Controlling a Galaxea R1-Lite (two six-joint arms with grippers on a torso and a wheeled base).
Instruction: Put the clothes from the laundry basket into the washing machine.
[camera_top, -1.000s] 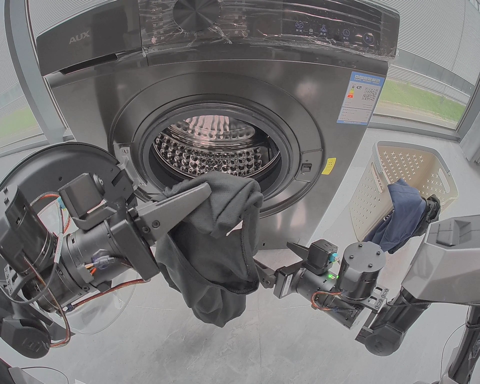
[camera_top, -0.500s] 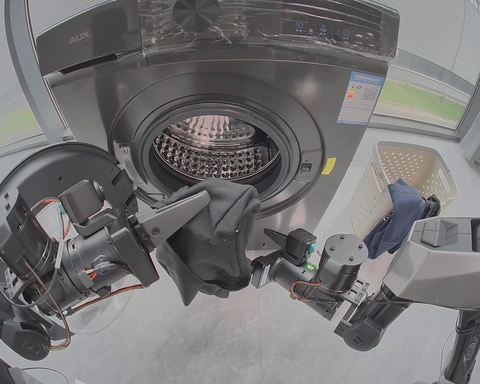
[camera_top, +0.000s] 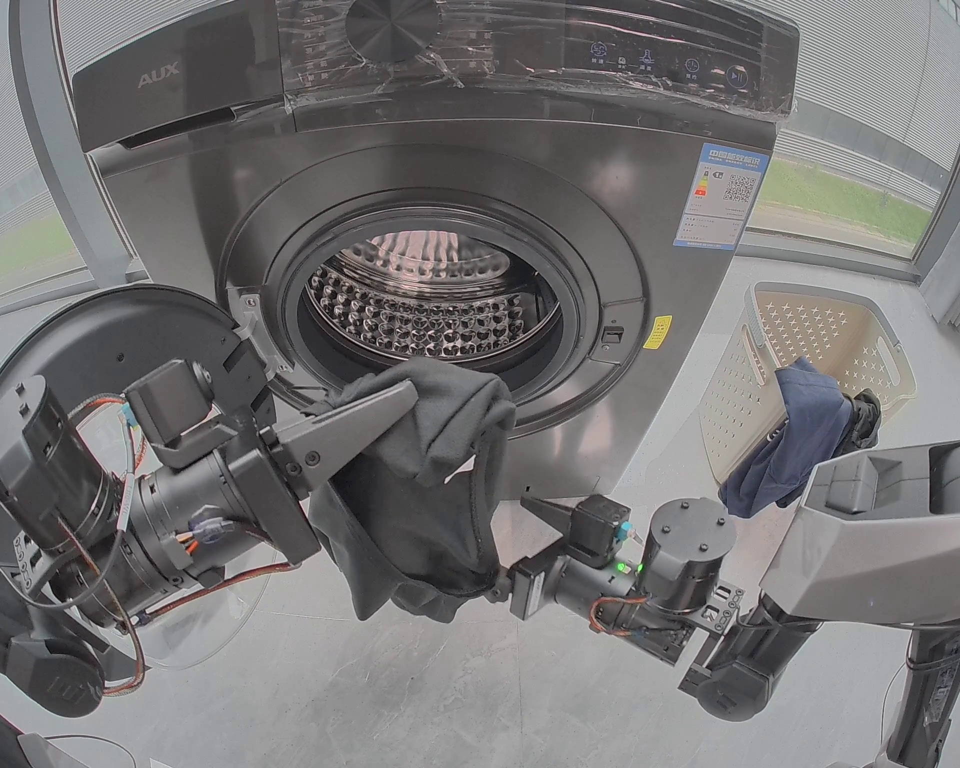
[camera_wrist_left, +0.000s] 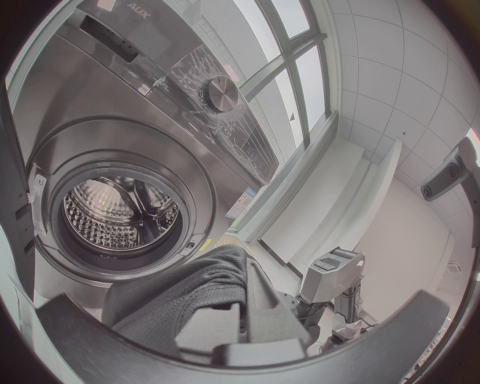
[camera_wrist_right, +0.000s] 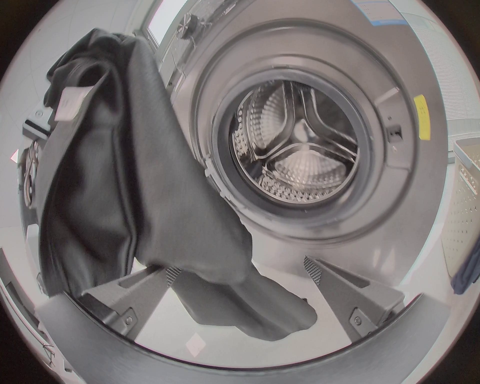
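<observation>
Fingers (camera_top: 345, 420) of the left gripper (camera_top: 408, 395) are closed on the dark grey garment (camera_top: 430, 480). The garment is draped over them and hangs in front of the washing machine (camera_top: 640, 200), just below the lower rim of its round opening (outside the drum (camera_top: 420, 300), not in it).

Right gripper (camera_wrist_right: 237, 267) fingers (camera_wrist_right: 350, 295) are spread apart and clamp nothing. This gripper sits low in front of the washing machine, and the garment's hanging lower end lies between its fingers. Whether the cloth touches either of these fingers cannot be determined.

The door (camera_top: 110, 330) is swung fully open to the left of the washing machine's opening. The laundry basket (camera_top: 830, 330) stands to the right of the washing machine, with a blue garment (camera_top: 800, 430) hanging over its near rim.
</observation>
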